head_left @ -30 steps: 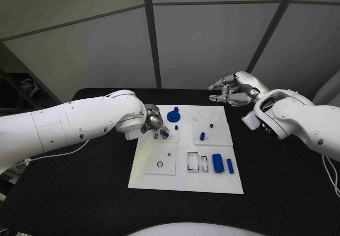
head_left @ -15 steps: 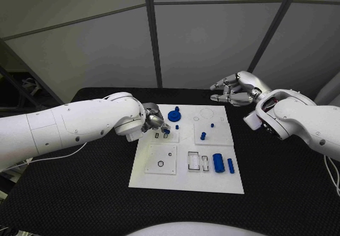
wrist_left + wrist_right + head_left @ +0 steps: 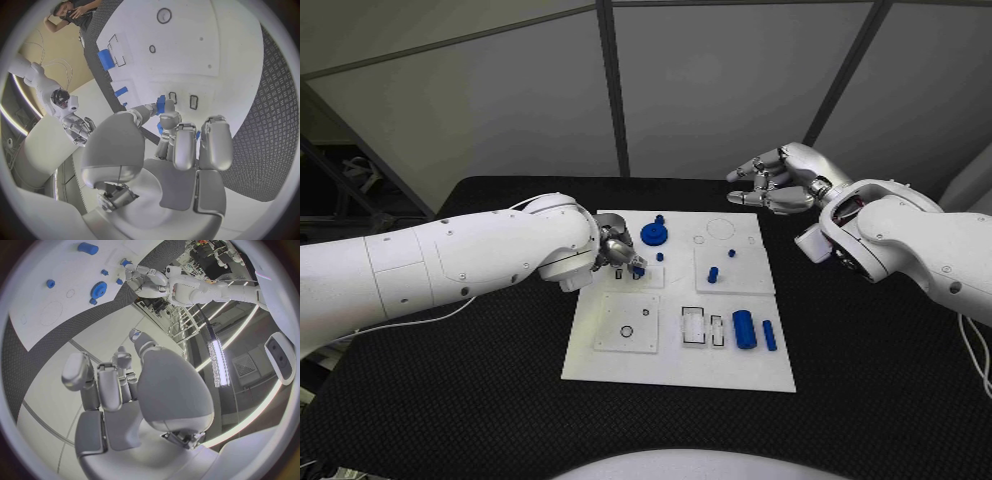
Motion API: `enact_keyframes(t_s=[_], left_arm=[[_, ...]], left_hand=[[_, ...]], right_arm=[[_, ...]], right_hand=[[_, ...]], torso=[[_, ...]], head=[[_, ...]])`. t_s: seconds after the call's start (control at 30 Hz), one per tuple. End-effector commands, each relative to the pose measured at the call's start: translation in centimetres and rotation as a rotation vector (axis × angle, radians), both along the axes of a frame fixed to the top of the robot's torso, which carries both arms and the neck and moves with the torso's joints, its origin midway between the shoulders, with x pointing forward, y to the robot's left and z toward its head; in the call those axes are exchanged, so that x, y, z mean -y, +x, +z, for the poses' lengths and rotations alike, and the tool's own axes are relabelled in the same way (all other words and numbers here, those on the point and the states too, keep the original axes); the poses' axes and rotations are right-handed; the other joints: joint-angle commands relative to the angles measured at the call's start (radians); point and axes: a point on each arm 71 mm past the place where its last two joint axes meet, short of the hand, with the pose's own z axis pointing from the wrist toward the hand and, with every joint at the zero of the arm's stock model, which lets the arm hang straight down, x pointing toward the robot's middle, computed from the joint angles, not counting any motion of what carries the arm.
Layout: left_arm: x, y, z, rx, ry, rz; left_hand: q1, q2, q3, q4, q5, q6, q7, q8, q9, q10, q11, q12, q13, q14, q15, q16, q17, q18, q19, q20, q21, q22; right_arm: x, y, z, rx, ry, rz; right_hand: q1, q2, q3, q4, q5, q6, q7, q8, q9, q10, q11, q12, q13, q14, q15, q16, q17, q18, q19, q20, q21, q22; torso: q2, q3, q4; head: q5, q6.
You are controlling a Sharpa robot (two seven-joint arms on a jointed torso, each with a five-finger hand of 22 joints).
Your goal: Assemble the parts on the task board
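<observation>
Task board (image 3: 678, 366) white | black table (image 3: 459, 400) | grey wall panels (image 3: 718, 90) behind

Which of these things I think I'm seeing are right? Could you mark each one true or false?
1. The left hand pinches a small blue part in its fingers. True.
2. The right hand rests on the task board. False: it is raised beyond the board's far edge, holding nothing.
3. A blue gear-shaped part sits near the board's far edge. True.
4. The two blue cylinders lie on the black table off the board. False: they lie on the board, at its near right.
5. The right hand grips a blue part. False: its fingers are curled on nothing.
</observation>
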Motion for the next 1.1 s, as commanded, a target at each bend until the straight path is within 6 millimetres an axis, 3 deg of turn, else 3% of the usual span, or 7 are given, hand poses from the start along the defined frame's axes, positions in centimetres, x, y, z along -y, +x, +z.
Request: enact_keyframes(t_s=[0.03, 0.33, 0.5, 1.1], left_arm=[[-0.07, 0.15, 0.06, 0.043, 0.056, -0.016], [-0.1, 0.09, -0.17, 0.05, 0.08, -0.022], [-0.16, 0.1, -0.19, 0.054, 0.091, -0.025], [0.0, -0.19, -0.44, 0.027, 0.121, -0.06]], left_hand=[[-0.005, 0.004, 0.175, -0.169, 0.004, 0.003, -0.006, 0.005, 0.002, 0.01, -0.002, 0.002, -0.001, 0.054, -0.007, -0.006, 0.079, -0.011, 0.005, 0.001, 0.003, 0.0], [-0.009, 0.003, 0.18, -0.171, 0.006, 0.003, -0.006, 0.008, 0.004, 0.012, -0.002, 0.004, 0.0, 0.054, -0.007, -0.006, 0.079, -0.012, 0.006, 0.0, 0.004, 0.002], [-0.011, 0.003, 0.183, -0.173, 0.007, 0.003, -0.007, 0.009, 0.004, 0.013, -0.003, 0.004, 0.0, 0.054, -0.008, -0.006, 0.079, -0.012, 0.007, 0.0, 0.005, 0.003], [-0.016, -0.001, 0.189, -0.178, 0.009, 0.003, -0.008, 0.014, 0.007, 0.017, -0.004, 0.009, 0.005, 0.054, -0.008, -0.006, 0.079, -0.012, 0.007, -0.001, 0.006, 0.004]], right_arm=[[-0.09, 0.01, 0.16, 0.008, 0.001, 0.007], [-0.08, 0.04, 0.2, 0.016, 0.004, 0.009], [-0.11, 0.06, 0.22, 0.02, 0.006, 0.011], [-0.18, 0.07, 0.21, 0.02, 0.006, 0.014]], right_hand=[[-0.005, 0.004, 0.0, 0.006, 0.005, -0.001, -0.002, 0.007, -0.002, -0.011, -0.004, -0.011, -0.008, 0.021, -0.006, -0.011, -0.009, 0.02, -0.015, -0.002, -0.013, -0.012], [-0.001, -0.002, 0.01, 0.017, 0.007, -0.001, -0.004, 0.015, -0.005, -0.134, -0.006, -0.188, -0.206, -0.045, -0.008, -0.175, -0.194, 0.06, -0.159, -0.004, -0.168, -0.21], [0.001, -0.008, 0.016, 0.025, 0.006, -0.002, -0.004, 0.019, -0.005, -0.158, -0.007, -0.249, -0.277, -0.078, -0.009, -0.282, -0.297, 0.079, -0.225, -0.004, -0.263, -0.318], [0.002, -0.01, 0.018, 0.028, 0.006, -0.002, -0.005, 0.022, -0.005, -0.157, -0.007, -0.258, -0.29, -0.081, -0.01, -0.315, -0.321, 0.083, -0.236, -0.005, -0.294, -0.349]], torso=[[0.001, -0.0001, 0.0006], [0.0, 0.0002, 0.0005], [0.0, 0.0002, 0.0001], [0.0, 0.0003, 0.0001]], head=[[0.001, -0.001], [0.001, -0.004], [0.002, -0.005], [0.006, -0.01]])
